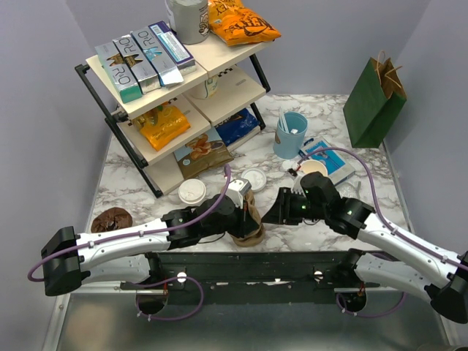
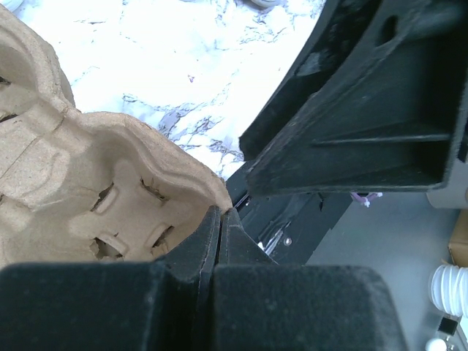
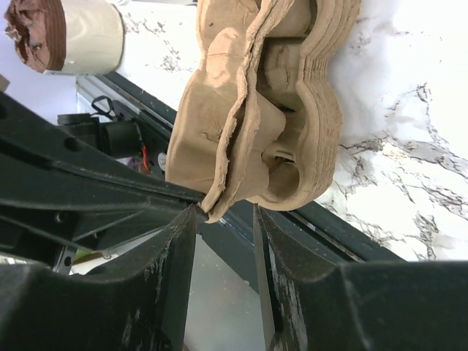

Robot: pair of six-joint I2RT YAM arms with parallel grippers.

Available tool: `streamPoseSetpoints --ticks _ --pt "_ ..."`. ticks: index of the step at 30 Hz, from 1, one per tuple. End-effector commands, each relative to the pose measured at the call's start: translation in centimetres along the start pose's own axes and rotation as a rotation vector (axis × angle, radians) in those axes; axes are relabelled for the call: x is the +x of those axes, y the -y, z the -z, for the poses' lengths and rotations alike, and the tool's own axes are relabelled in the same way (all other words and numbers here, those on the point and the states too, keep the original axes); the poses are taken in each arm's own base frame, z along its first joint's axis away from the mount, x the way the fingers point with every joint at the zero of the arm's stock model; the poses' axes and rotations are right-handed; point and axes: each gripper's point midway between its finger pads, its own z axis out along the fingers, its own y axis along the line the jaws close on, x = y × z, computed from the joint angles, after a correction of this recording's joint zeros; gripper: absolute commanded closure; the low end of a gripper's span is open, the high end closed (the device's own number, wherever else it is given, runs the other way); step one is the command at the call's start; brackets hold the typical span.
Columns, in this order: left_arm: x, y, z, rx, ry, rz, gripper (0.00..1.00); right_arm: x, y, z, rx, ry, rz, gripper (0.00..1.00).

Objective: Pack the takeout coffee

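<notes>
Left gripper (image 2: 219, 223) tips are mostly hidden in the top view; seen clamped on the carrier stack (image 3: 278, 110) rim. Right gripper (image 3: 223, 219) is parted, top carrier's edge between the fingers with a gap on one side. Coffee (image 1: 192, 192) is seen left of centre in the top view, upright, just beside the left wrist, apart from both finger pairs. Shelf boxes (image 1: 139, 62): lettering roughly "RIO", not properly legible.

"RIO", on shelf-top boxes (image 1: 140, 53)

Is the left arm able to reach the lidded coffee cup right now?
Probably not yet: the left gripper is shut on the cup carrier. The lidded cup stands close by, otherwise unblocked.
</notes>
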Motion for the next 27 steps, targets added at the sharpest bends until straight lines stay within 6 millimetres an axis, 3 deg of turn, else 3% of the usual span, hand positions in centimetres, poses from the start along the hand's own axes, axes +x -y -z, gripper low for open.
streamPoseSetpoints --ticks 1,13,27 --pt "-1.4 0.7 0.2 0.005 0.041 0.018 1.00 0.9 1.3 0.1 0.046 -0.016 -0.015 0.54" --pt "-1.4 1.0 0.1 0.016 0.038 0.013 1.00 1.8 1.4 -1.3 0.038 -0.086 -0.018 0.55" --pt "-1.3 0.9 0.0 0.017 0.036 0.013 1.00 1.8 1.1 -1.4 0.020 -0.077 -0.057 0.55"
